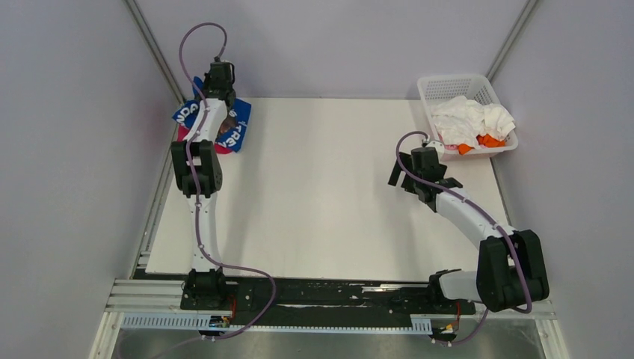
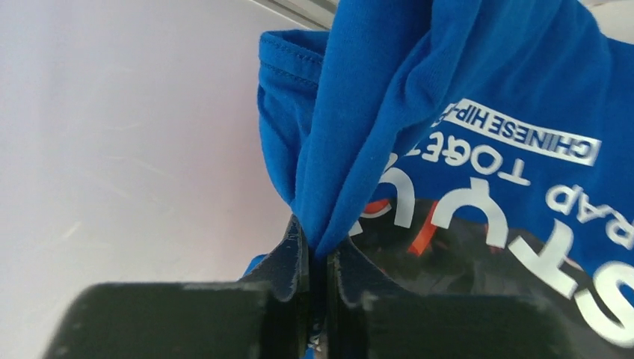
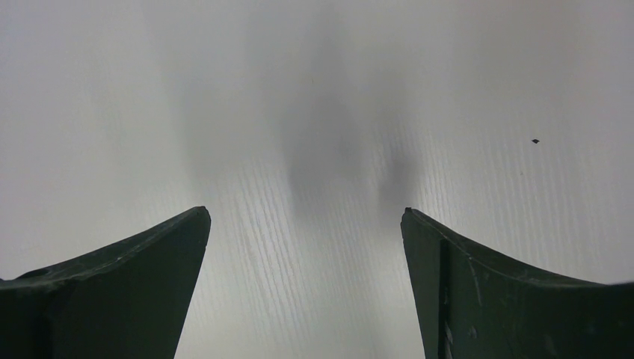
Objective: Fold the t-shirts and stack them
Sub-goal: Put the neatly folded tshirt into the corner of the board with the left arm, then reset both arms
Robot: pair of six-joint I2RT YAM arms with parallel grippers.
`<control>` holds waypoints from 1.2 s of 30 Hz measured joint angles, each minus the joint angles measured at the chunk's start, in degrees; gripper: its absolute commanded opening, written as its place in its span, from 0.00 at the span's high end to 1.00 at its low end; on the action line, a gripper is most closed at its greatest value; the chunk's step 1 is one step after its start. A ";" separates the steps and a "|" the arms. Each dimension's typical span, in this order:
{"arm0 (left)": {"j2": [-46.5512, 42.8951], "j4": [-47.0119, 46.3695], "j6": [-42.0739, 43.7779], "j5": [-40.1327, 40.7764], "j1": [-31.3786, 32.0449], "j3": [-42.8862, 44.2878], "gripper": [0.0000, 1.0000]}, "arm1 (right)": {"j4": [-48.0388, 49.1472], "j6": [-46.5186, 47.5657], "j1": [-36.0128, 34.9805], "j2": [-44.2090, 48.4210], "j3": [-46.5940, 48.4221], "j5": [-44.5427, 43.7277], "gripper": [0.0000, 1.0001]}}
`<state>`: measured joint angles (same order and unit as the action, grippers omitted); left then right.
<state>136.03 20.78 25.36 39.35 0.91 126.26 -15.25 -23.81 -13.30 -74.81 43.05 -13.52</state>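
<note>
Left wrist view: left jaws clamped on a fold of the blue t-shirt point(image 2: 478, 67), cloth bunched just above them, at far-left bench point(image 1: 321, 202) corner; right jaws wide apart, holding nothing

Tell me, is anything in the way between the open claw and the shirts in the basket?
Only the basket's wall. The right gripper hangs open over bare table just in front of it. The white shirts heap up to the rim, so reaching from above would probably clear it.

soft, even, bright light; a faint blurred shadow on the table point(image 3: 329, 112) beneath the right pincer point(image 3: 306, 212)
</note>
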 measured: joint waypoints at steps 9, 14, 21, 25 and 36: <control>12.83 0.59 -4.22 1.86 -5.99 10.75 0.00 | -2.97 -0.09 0.00 -1.44 2.05 -1.20 0.00; 12.48 2.34 -10.47 2.23 -6.97 10.88 0.00 | -4.17 -0.96 -0.02 -0.72 2.12 -1.31 0.00; 3.26 6.84 -23.06 -5.70 -6.21 1.99 0.00 | -4.63 -2.78 0.00 4.35 1.99 -0.94 0.00; -6.73 9.53 -31.98 -12.72 -5.77 -5.51 0.00 | -4.63 -4.70 0.00 8.39 0.92 -0.94 0.00; -52.39 -4.35 -50.40 -30.45 7.21 -55.63 0.00 | -3.63 -9.11 0.39 16.48 -8.63 0.63 0.00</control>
<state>83.64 16.43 -25.04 8.91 8.12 70.63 -18.87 -32.93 -12.91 -58.33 34.41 -12.88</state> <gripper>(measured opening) 0.998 0.998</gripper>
